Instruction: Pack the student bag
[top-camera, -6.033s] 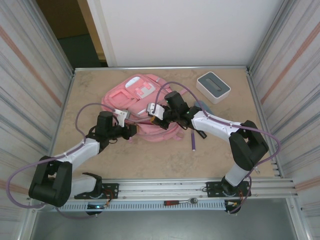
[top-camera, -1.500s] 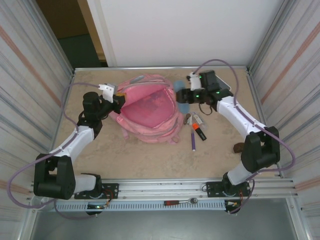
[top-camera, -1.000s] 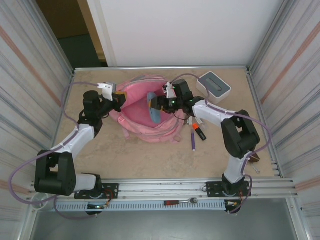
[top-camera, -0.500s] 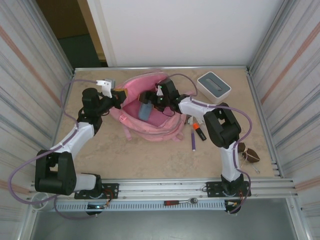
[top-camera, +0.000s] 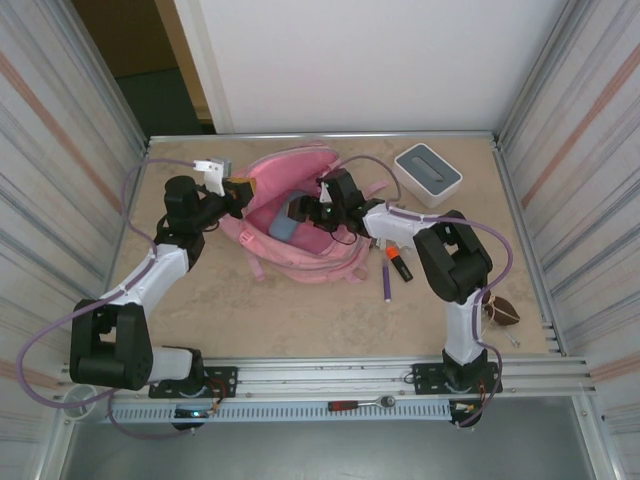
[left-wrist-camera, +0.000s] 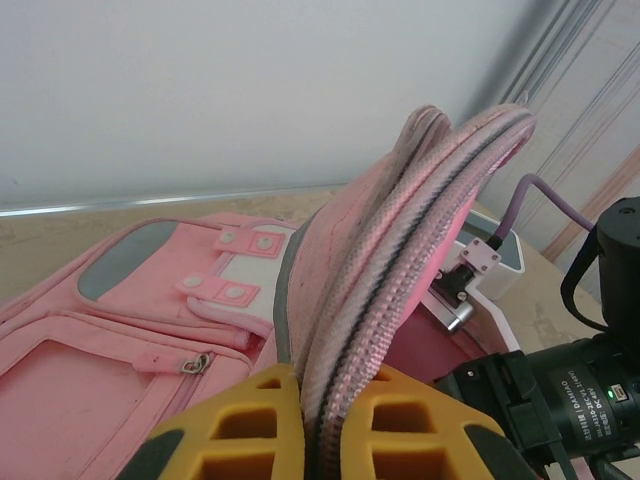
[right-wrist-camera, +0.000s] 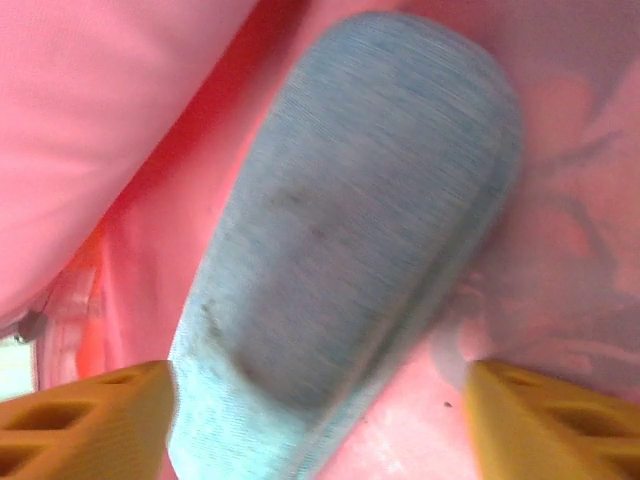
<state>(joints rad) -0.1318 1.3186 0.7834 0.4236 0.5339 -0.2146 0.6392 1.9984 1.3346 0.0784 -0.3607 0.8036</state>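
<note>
The bag (top-camera: 305, 262) is lying on the far middle of the desk, soft and pink, with its main mouth gaping upward. I am pinching its zipped rim in my left claw (top-camera: 241, 186), propping that panel up on edge. The panel's outer side is showing a zipped pocket, a white patch with pink tabs and a grey strip.

Just ahead of the right gripper (right-wrist-camera: 320, 415), a blue-grey pouch (right-wrist-camera: 350, 230) lies inside the student bag (top-camera: 300, 265); bare lining remains beside the right finger.
</note>
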